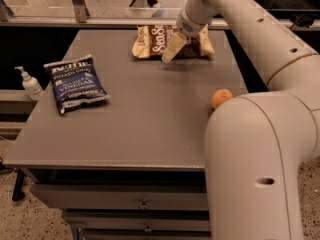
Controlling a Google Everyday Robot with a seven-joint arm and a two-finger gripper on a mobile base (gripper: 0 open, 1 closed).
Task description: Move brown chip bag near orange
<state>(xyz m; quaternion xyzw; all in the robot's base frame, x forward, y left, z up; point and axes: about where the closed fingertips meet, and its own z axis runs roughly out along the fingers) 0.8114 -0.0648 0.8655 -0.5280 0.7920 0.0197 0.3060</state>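
Note:
The brown chip bag [152,38] lies at the far middle of the grey table [150,114], with white lettering across its dark middle. My gripper [171,50] hangs over the bag's front middle, covering part of it; I cannot tell whether it touches the bag. The orange [220,97] sits near the table's right edge, well in front of the bag, with my arm's large link overlapping its lower right side.
A dark blue chip bag [75,83] lies on the table's left side. A white pump bottle [31,83] stands beyond the left edge. My arm [260,149] fills the right foreground. Drawers [142,203] sit under the table front.

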